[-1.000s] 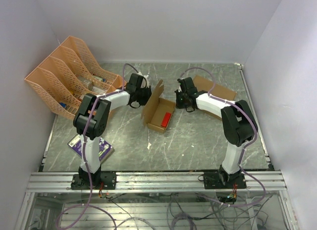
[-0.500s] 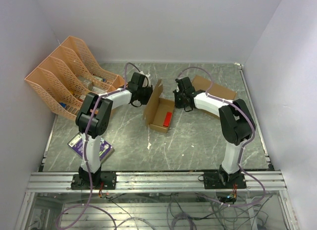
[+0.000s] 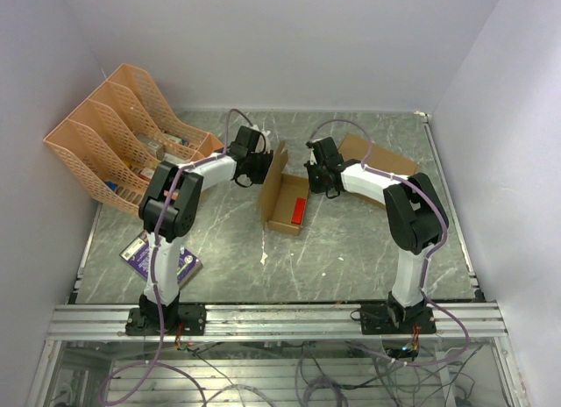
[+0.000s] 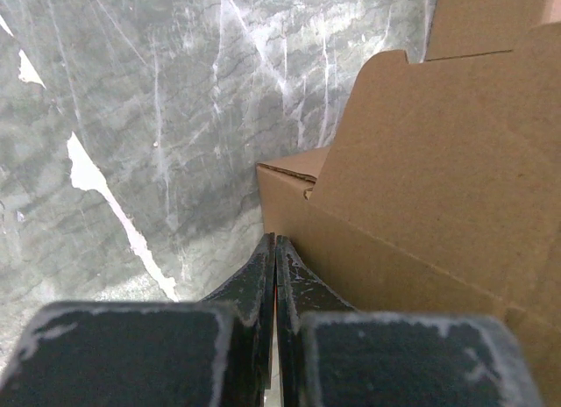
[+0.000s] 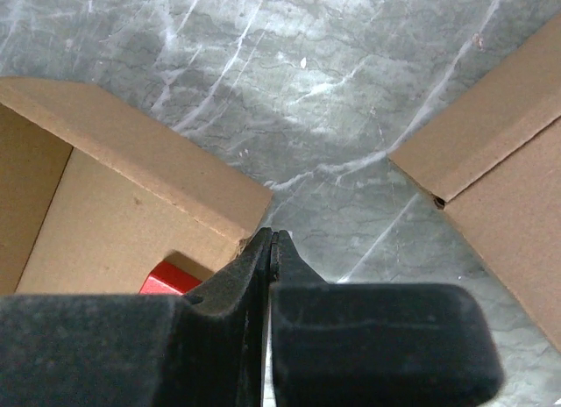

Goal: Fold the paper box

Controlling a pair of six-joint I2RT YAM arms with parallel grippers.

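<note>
The paper box point(image 3: 282, 216) lies open mid-table, its lid point(image 3: 273, 172) standing up along the left side and a red block point(image 3: 296, 211) lying inside. My left gripper point(image 3: 263, 167) is shut, and its tips rest against the outside of the lid. The left wrist view shows the shut tips point(image 4: 275, 241) at the box's brown wall point(image 4: 421, 196). My right gripper point(image 3: 315, 181) is shut too, at the box's far right corner. In the right wrist view its tips point(image 5: 273, 235) touch the wall edge point(image 5: 149, 161), with the red block point(image 5: 171, 278) just below.
Orange file racks point(image 3: 114, 135) stand at the back left. A purple booklet point(image 3: 159, 256) lies by the left arm's base. Another brown cardboard piece point(image 3: 386, 161) lies behind the right arm, also visible as cardboard point(image 5: 508, 179). A white scrap point(image 3: 264, 259) is on the table.
My left gripper has moved right against the lid, which now stands more upright. The right gripper has shifted slightly left and back at the box's corner.
</note>
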